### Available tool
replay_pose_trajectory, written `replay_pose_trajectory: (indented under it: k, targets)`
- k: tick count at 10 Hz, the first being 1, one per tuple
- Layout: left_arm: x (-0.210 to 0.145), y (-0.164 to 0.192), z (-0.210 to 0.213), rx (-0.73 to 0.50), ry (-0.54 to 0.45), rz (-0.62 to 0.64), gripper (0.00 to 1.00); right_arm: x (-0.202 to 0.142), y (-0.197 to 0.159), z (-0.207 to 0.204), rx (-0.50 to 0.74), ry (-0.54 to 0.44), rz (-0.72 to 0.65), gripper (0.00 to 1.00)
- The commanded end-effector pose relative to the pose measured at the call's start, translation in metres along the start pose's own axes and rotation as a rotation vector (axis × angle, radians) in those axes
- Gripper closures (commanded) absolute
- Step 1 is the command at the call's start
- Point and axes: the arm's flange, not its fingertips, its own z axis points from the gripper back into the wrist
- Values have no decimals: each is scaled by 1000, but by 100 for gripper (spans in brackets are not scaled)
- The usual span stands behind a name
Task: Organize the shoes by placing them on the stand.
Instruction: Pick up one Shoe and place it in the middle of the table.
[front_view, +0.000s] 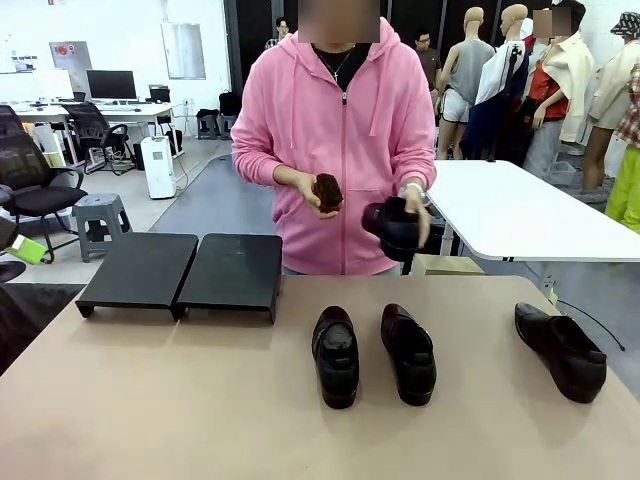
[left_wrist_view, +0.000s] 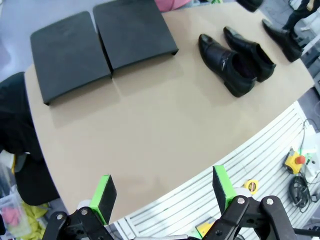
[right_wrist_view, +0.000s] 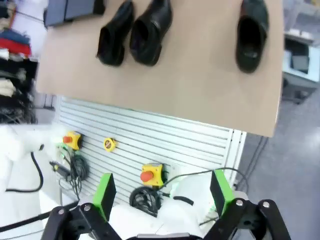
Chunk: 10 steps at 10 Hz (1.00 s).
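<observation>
Front view: looking across the desk (front_view: 200, 420), finding the stand (front_view: 232, 272) at its far left, carrying nothing on either platform. Counting three shoes (front_view: 336, 355) lying loose to its right, and a fourth shoe (front_view: 393, 225) being held by the person, next to a brush (front_view: 327, 190). Judging the first pick as not yet begun; needing to reach down to the nearest shoe. Holding the left end effector (left_wrist_view: 163, 192) and right end effector (right_wrist_view: 162, 192) spread wide, pinching nothing.
</observation>
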Motion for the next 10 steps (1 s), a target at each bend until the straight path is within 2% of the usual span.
replay_pose_trajectory:
  k: [1,2,3,5,7,8,9,10]
  targets:
    - [-1,0,0,-15,0,-9,0,9,-7,-20,27,-21,-18,0]
    - [-1,0,0,-15,0,-9,0,13,-5,-25,33,-29,-14,0]
    - [-1,0,0,-15,0,-9,0,27,14,-37,-20,-14,8,0]
    - [-1,0,0,-15,0,-9,0,63,71,-73,-81,9,104,0]
    - [-1,0,0,-15,0,-9,0,111,138,-146,-128,77,213,0]
    - [-1,0,0,-15,0,-9,0,134,162,-186,-108,51,250,0]
    - [-1,0,0,-15,0,-9,0,145,179,-217,-66,98,287,0]
    - [-1,0,0,-15,0,-9,0,147,187,-227,-69,116,281,0]
